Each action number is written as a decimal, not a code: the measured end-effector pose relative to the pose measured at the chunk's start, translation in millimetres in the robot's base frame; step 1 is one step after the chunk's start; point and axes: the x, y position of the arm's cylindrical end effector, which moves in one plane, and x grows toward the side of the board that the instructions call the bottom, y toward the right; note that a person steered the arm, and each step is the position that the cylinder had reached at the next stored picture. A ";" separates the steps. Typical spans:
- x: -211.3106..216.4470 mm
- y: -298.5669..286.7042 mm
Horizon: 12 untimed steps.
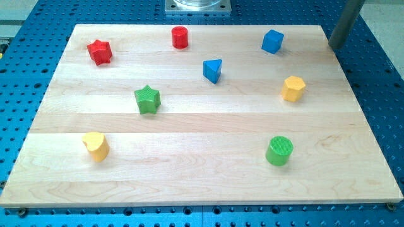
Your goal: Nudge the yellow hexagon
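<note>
The yellow hexagon (293, 88) sits on the wooden board (202, 170) at the view's right, about mid-height. My rod comes down at the view's top right, and my tip (336, 46) rests just past the board's top right corner. The tip is up and to the right of the yellow hexagon, well apart from it. Nothing touches the hexagon.
A blue cube (273, 41) lies up and left of the hexagon. A blue triangular block (213, 70), a red cylinder (180, 37), a red star (100, 52), a green star (148, 99), a yellow heart-like block (96, 145) and a green cylinder (279, 151) are spread over the board.
</note>
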 end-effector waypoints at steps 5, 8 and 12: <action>57.8 -206.6; 34.2 -152.8; 18.6 -140.3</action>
